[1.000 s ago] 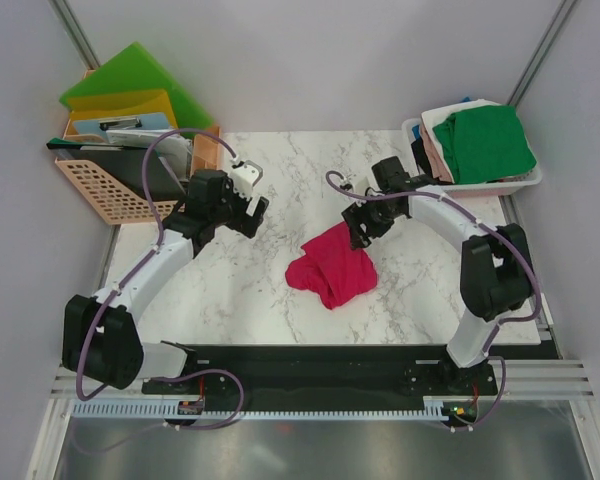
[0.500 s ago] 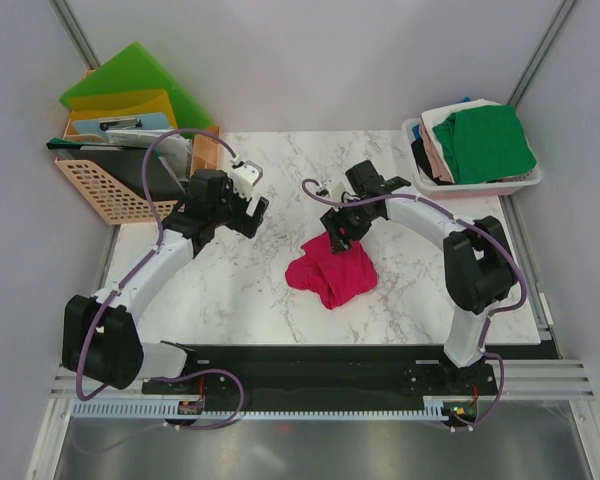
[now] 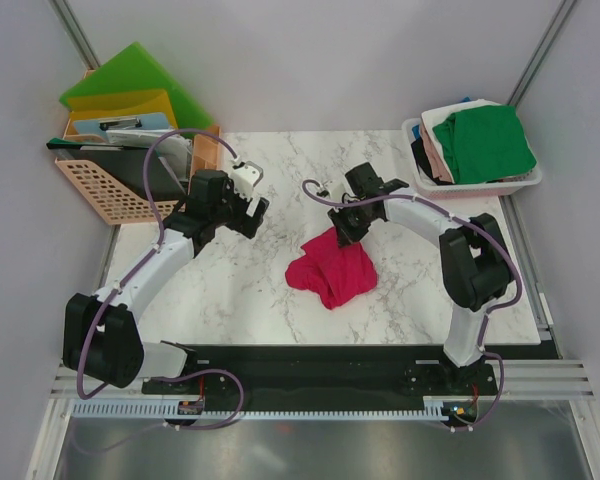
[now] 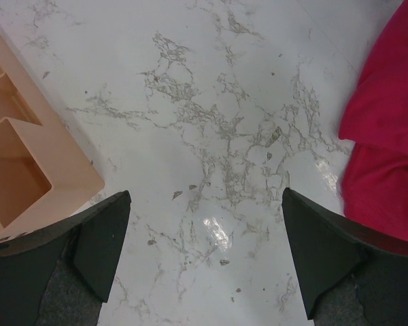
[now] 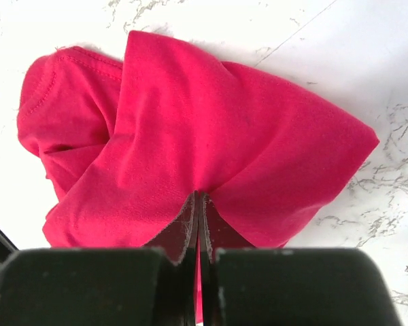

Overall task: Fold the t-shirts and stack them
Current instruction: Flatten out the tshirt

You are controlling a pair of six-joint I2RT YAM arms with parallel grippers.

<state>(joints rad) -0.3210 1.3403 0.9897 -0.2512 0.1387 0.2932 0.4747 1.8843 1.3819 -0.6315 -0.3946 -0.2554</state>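
A crumpled crimson-pink t-shirt [image 3: 332, 270] lies in the middle of the marble table; the right wrist view shows it [image 5: 190, 142] bunched, and its edge [image 4: 387, 136] appears at the right of the left wrist view. My right gripper [image 3: 346, 231] is at the shirt's far edge, and in its wrist view the right gripper [image 5: 198, 204] is shut with a pinch of the pink cloth between its tips. My left gripper [image 3: 248, 215] hangs open over bare marble left of the shirt, and the left gripper [image 4: 207, 238] holds nothing. Other t-shirts, green [image 3: 485, 143] on top, lie piled in a white basket [image 3: 480, 187].
A peach-coloured basket [image 3: 120, 195] with green and yellow plastic folders [image 3: 130, 85] stands at the back left, its corner [image 4: 34, 170] close to my left fingers. Grey walls close in the table on both sides.
My right gripper moved left onto the pink shirt's far edge and closed on the cloth. The left arm has not moved.
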